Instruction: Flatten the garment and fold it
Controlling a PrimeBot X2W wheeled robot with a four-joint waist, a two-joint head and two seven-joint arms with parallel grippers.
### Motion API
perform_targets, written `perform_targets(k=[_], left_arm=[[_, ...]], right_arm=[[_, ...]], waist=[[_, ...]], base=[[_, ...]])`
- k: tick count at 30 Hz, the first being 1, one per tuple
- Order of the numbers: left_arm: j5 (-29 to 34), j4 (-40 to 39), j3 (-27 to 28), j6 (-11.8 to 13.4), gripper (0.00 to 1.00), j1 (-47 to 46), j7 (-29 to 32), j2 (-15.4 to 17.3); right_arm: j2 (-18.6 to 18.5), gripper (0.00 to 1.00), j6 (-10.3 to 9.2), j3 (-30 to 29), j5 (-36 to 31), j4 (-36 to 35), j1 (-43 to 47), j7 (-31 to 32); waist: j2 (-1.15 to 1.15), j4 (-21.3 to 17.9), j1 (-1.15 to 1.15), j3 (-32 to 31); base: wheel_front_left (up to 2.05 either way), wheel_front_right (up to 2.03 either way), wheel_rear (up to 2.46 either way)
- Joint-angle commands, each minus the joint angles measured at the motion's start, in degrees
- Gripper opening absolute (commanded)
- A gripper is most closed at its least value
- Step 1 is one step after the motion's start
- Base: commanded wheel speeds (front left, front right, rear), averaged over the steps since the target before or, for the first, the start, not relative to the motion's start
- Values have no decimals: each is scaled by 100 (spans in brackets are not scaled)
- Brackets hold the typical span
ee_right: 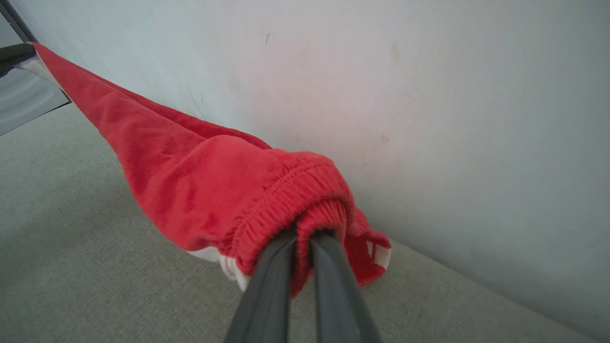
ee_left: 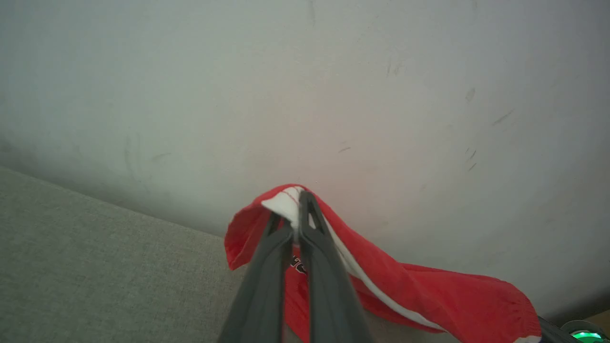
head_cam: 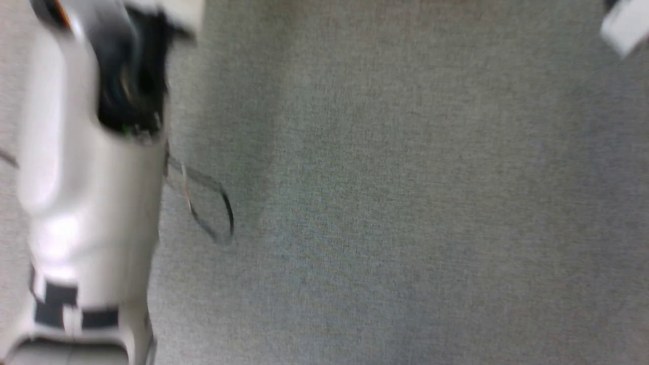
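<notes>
The left claw (ee_left: 290,208) is pinched shut on the white hem of the shorts (ee_left: 429,290); the right claw (ee_right: 305,236) is clamped on the gathered waistband. The shorts hang stretched between them, over the grey cloth surface (ee_right: 95,286) and near the wall (ee_right: 429,95). This looks like the flattening step. The next move calls for lowering both ends evenly, fabric taut.

Head view: steep downward look, blurred, at grey fabric surface (head_cam: 405,203); pale forearm (head_cam: 86,203) close at left. Left wrist view: close along left gripper (ee_left: 290,209), facing pale wall (ee_left: 333,95). Right wrist view: close along right gripper (ee_right: 302,236), same wall. Both wrist views share red shorts (ee_left: 429,290), wall, surface's far edge.
</notes>
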Motion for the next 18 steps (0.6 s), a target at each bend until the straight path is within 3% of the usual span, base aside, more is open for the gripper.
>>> perform_targets(k=[1, 9, 18], left_arm=[[-27, -107, -11, 55, 0, 233, 25, 37], [-188, -1196, -85, 465, 0, 2365, 361, 137], [-562, -2170, -476, 711, 0, 4471, 1192, 359]], right_arm=[[-37, 0, -12, -76, 95, -64, 238, 16], [172, 0, -12, -770, 604, -620, 2460, 165], [637, 0, -12, -1539, 676, -1049, 4420, 389]], waist=[[0, -25, 1, -449], [0, -93, 1, -1220], [0, -85, 1, -1812]], base=[[0, 0, 0], [0, 0, 0], [0, 0, 0]])
